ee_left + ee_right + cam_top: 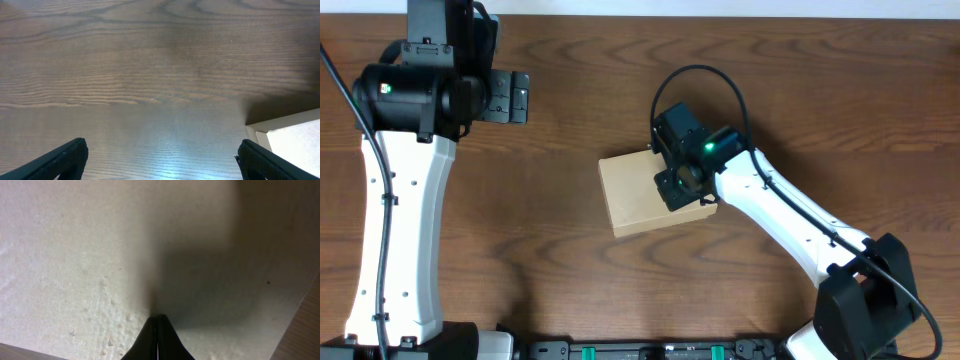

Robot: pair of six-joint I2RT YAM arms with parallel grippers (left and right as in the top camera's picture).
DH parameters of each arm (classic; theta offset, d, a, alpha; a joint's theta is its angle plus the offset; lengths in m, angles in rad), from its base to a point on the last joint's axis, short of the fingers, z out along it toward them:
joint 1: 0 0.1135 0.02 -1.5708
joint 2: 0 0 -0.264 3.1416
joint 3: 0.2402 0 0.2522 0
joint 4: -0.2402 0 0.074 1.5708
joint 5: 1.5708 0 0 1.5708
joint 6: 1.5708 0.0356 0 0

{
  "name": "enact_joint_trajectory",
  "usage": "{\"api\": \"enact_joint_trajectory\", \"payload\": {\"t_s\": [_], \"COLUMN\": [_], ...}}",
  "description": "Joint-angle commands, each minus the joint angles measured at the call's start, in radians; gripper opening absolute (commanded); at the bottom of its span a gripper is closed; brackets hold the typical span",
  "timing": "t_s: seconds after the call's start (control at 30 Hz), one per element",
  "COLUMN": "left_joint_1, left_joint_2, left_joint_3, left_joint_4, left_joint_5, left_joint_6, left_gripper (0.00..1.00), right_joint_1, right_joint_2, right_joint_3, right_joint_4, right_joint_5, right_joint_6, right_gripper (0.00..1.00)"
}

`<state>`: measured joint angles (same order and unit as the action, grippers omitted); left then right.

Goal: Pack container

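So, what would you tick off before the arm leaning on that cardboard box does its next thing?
1. Container closed, top flat as seen from overhead: ok.
2. Right tool shut, its tip resting on the cardboard top: ok.
3. Left tool open and over bare table, with only a corner of the container at the edge of its view: ok.
4. Top flap tucked in so that it holds on its own: cannot tell.
5. Something packed inside: cannot tell, since the closed top hides it.
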<state>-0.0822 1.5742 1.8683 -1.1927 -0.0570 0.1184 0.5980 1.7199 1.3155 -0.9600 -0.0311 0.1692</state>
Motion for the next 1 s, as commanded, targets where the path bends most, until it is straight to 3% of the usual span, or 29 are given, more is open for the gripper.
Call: {"api": "enact_joint_trajectory", "payload": {"t_s": [0.0,0.2,0.33,0.47,0.63,0.73,0.97], "left_joint_1": [0.004,0.004,0.008,0.052,0.183,0.249,0.264], "left_joint_2": [-0.017,-0.017,-0.017,-0.017,-0.016,-0.017,-0.090], "left_joint_3": [0.019,0.019,0.019,0.019,0.018,0.013,-0.113], "left_joint_4": [-0.001,0.000,0.000,0.006,0.019,0.019,0.101], "left_joint_5": [-0.013,-0.012,-0.008,0.022,0.172,0.220,0.284], "left_joint_6": [-0.014,-0.014,-0.015,-0.036,-0.036,0.008,0.075], "left_gripper": [0.96,0.96,0.95,0.95,0.95,0.96,0.96], "right_joint_1": [-0.039,-0.066,-0.188,-0.348,-0.500,-0.578,-0.715], "right_joint_2": [0.021,-0.005,-0.015,-0.017,-0.029,-0.053,-0.196], "right_joint_3": [-0.040,0.008,0.094,0.179,0.232,0.232,0.178], "right_joint_4": [0.013,0.179,0.243,0.237,0.242,0.220,0.110], "right_joint_5": [0.018,0.056,0.055,0.059,0.143,0.096,0.011], "right_joint_6": [0.017,0.037,0.115,0.032,-0.073,-0.114,-0.163], "right_gripper": [0.02,0.07,0.15,0.15,0.21,0.21,0.19]}}
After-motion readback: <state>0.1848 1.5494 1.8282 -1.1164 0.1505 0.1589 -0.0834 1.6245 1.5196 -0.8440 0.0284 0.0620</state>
